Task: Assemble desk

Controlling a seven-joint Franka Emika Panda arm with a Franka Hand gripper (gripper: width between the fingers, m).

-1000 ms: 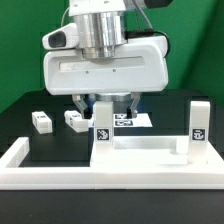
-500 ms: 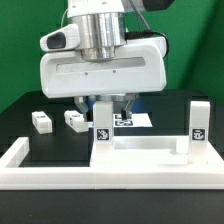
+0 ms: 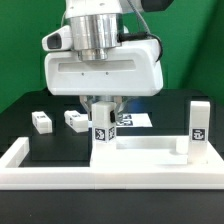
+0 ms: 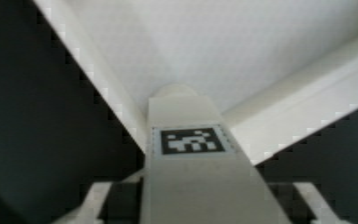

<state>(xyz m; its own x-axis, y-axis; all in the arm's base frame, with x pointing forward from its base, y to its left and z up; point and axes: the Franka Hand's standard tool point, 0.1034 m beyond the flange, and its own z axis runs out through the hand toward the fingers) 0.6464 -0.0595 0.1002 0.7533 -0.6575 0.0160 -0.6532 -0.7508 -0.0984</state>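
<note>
Four white block legs, one panel and one arm are on view.

1. Tabletop panel [image 3: 145, 152]: lies flat on the black table [image 3: 55, 140], just behind the low white barrier wall [image 3: 100, 178].
2. First upright leg [image 3: 101, 140]: stands at the panel's corner toward the exterior view's left, with its tag facing the camera.
3. Second upright leg [image 3: 199, 122]: stands at the panel's corner toward the exterior view's right, its tag also showing.
4. Outer loose leg [image 3: 41, 121] and inner loose leg [image 3: 75, 120]: both lie on the table toward the exterior view's left, near each other but not touching and apart from the panel.
5. Marker board [image 3: 133, 120]: lies flat on the table behind the arm, partly hidden.
6. Gripper [image 3: 101, 112]: points straight down over the first upright leg, with its jaws straddling the top of the leg.

The jaws are set narrow, close to the sides of the leg. In the wrist view the tagged leg [image 4: 197, 185] rises between them. I cannot tell whether the jaws actually press it.
</note>
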